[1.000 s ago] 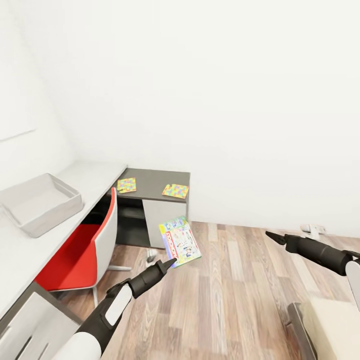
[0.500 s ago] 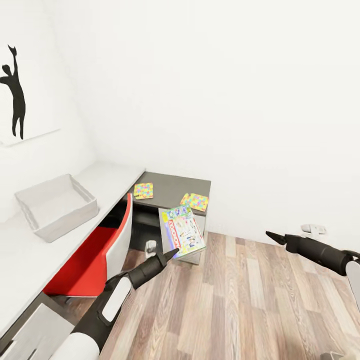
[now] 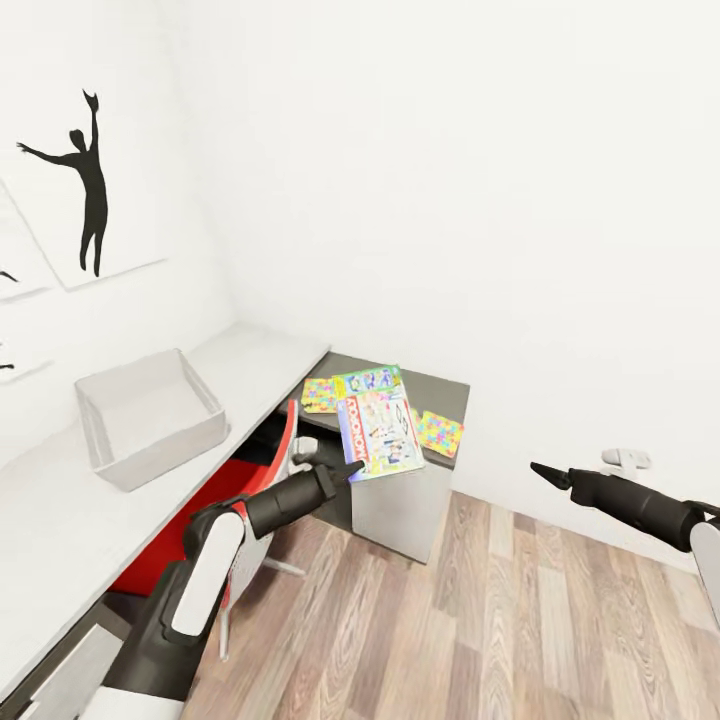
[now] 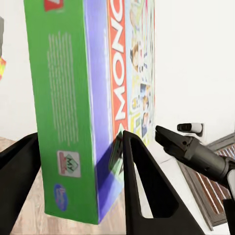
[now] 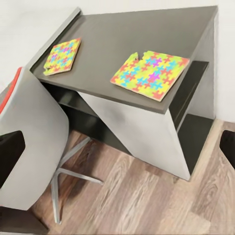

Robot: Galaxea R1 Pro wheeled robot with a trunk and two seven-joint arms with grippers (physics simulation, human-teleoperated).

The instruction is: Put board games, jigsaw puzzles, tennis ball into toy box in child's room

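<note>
On lower desk, two jigsaw puzzles (image 5: 151,69) (image 5: 62,55), one board game (image 3: 378,434) held.

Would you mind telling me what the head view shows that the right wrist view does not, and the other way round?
The head view alone takes in the toy box on the pale table, the left gripper shut on a board game, the right gripper, and a silhouette picture on the wall. The right wrist view alone gives a close look down at the open shelf under the dark section. Both show the two jigsaw puzzles, the red and white chair and the wood floor.
</note>
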